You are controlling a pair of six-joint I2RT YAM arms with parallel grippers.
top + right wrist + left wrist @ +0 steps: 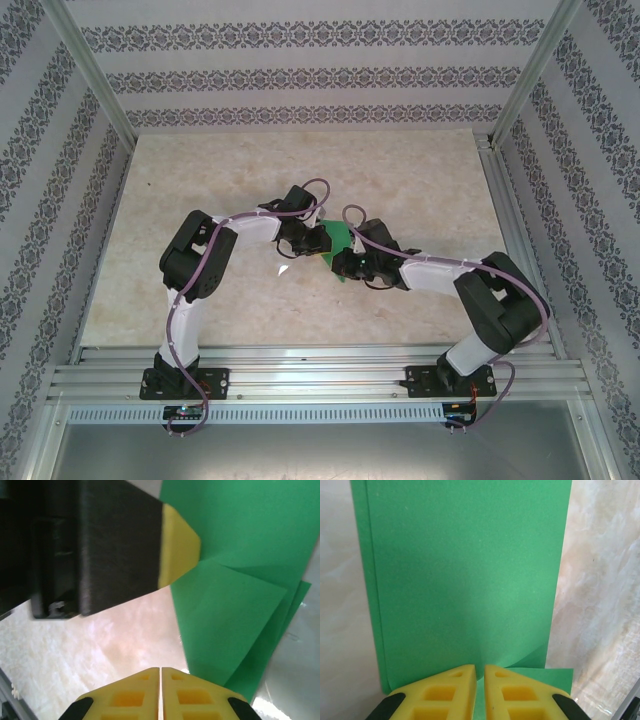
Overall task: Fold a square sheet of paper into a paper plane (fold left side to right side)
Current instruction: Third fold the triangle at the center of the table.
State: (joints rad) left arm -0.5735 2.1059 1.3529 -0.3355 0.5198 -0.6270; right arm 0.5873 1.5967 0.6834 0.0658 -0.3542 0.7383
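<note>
As the left pincer (479, 670) and right pincer (160, 671) are pressed together, I would stroke the square sheet of paper (470, 580) flat toward 12 o'clock.

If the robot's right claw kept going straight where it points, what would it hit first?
Probably the left gripper's yellow fingertip, straight ahead of the right gripper across bare marbled tabletop; the thin bright green paper sheet lies just beside that line. Depth is unclear.

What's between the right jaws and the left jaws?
In the right wrist view, bare marble table and the edge of the green paper lie between the right gripper and the left gripper.
</note>
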